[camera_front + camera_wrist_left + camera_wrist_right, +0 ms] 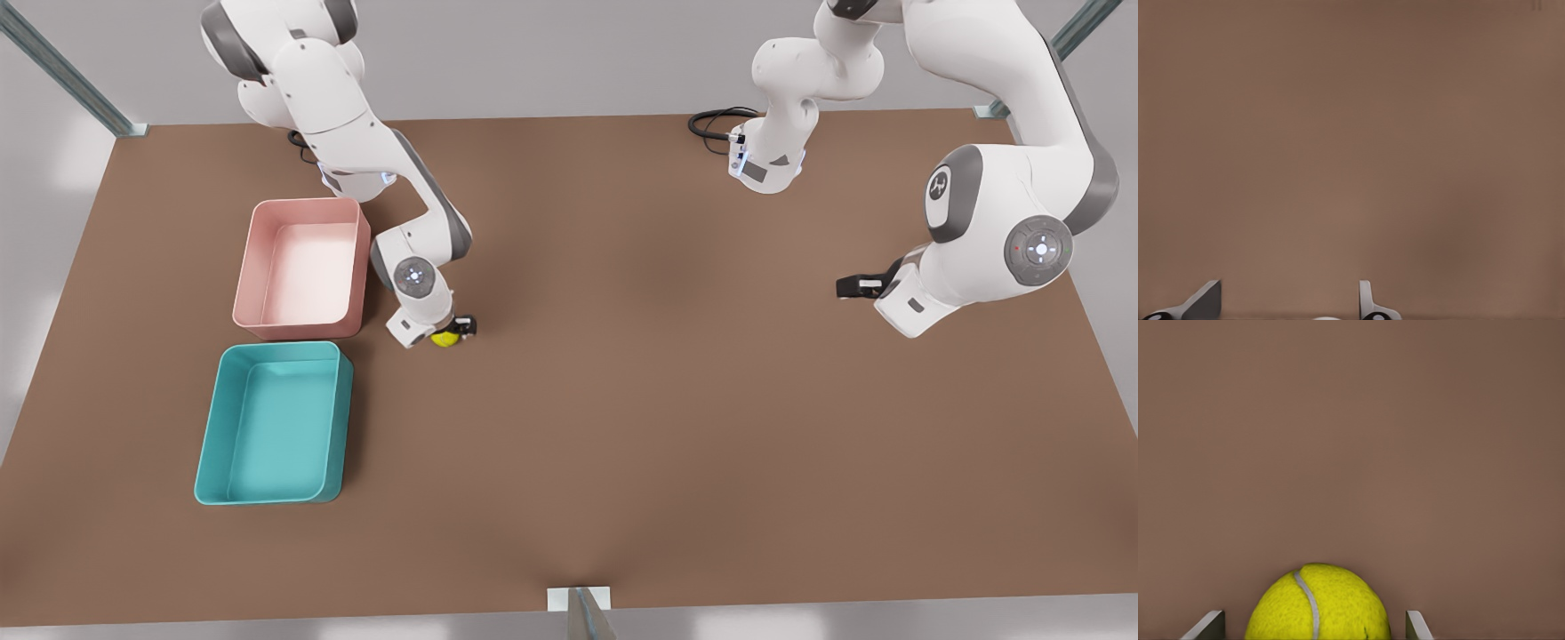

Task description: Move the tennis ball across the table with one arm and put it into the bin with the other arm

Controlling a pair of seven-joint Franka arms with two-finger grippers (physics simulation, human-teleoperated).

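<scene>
Right end effector (pixel 455 331): fingers spread around small yellow-green fuzzy tennis ball (pixel 444 338), gaps both sides, beside pink tub (pixel 302 267). Left end effector (pixel 846 286): open, empty, above brown tabletop (pixel 622 400).

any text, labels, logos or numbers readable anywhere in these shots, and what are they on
No readable words or numbers.
A small round emblem on the grey side panel of the arm at the front view's right, the left arm: too small to read.
The tennis ball between the right gripper's open fingers: only a plain white seam, no brand.
The teal bin, pink tub and table: unmarked.
</scene>
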